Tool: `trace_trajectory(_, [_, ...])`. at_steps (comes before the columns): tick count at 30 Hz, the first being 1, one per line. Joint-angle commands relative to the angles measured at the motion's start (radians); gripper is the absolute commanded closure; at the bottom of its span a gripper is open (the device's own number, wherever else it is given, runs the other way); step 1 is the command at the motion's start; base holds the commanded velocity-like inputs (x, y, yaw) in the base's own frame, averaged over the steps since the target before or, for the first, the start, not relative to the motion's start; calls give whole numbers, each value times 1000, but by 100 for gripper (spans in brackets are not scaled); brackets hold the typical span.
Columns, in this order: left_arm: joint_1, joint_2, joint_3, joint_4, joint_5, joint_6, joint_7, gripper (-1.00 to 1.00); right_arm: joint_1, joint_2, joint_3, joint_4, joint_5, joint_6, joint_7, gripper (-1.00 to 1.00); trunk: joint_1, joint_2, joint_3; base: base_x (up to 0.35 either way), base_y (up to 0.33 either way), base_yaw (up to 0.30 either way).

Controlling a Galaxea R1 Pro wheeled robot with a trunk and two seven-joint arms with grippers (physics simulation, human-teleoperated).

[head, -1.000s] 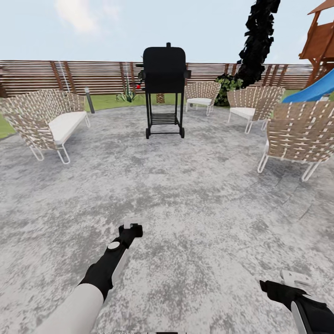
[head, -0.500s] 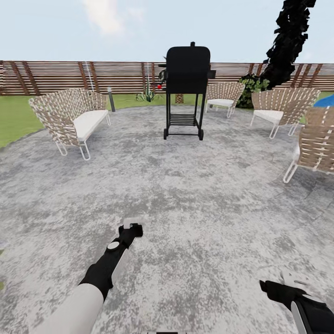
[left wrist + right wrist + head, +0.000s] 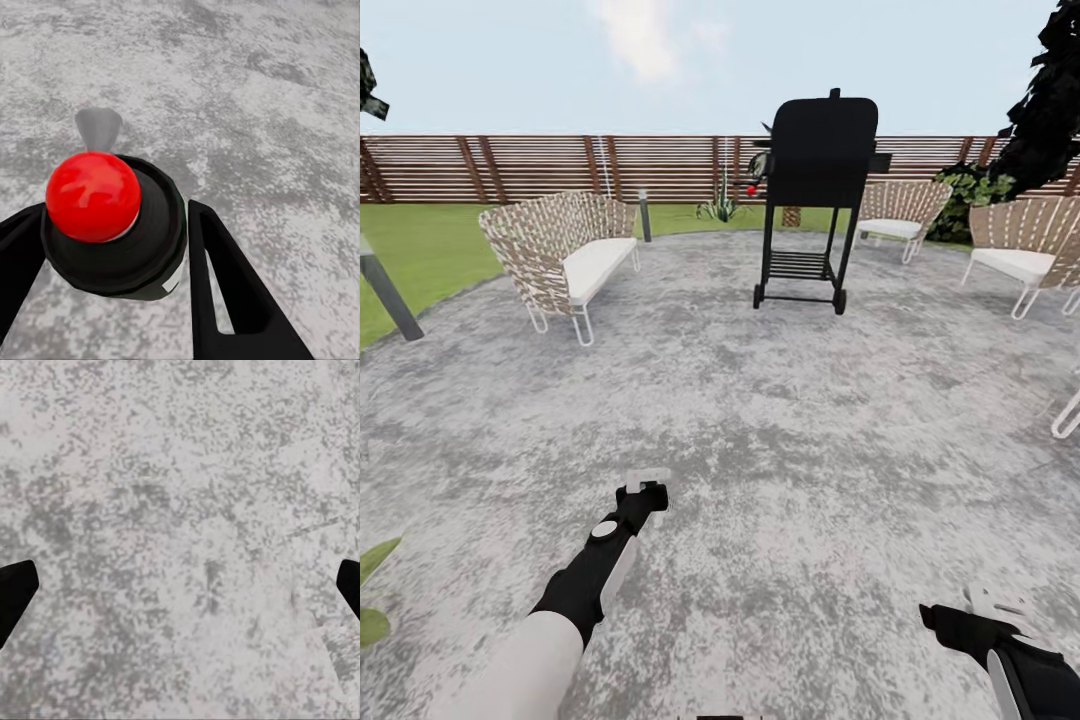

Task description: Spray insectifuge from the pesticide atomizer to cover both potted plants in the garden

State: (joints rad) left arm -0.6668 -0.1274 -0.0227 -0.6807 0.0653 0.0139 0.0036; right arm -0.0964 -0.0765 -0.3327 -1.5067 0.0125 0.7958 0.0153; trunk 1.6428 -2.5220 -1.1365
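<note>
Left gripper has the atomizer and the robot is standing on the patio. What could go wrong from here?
1. The pesticide atomizer sits between the left gripper fingers near its red cap; it might slip while the robot drives.
2. Broad green leaves lie low at the head view's left edge, possibly a target plant. The base could run over them.
3. The black grill and woven sofa stand ahead and could be bumped.

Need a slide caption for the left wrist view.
Left gripper holding red-capped atomizer above grey patio.
</note>
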Motion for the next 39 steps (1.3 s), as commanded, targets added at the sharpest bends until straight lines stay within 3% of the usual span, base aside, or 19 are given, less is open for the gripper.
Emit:
trace_trajectory(1, [0,0,-2,0,7,1,0,100,0,0,-1,-1,1,5,2,-100,0,0,-1,302,0,251])
trace_trajectory(12, [0,0,-2,0,7,1,1,100,0,-1,-1,-1,1,5,2,-100,0,0,-1,298,-67,244])
trace_trajectory(24, [0,0,-2,0,7,1,1,100,0,0,-2,-1,1,5,2,-100,0,0,-1,270,-199,25])
trace_trajectory(39, [0,0,-2,0,7,1,1,100,0,0,-2,-1,1,5,2,-100,0,0,-1,22,-18,155])
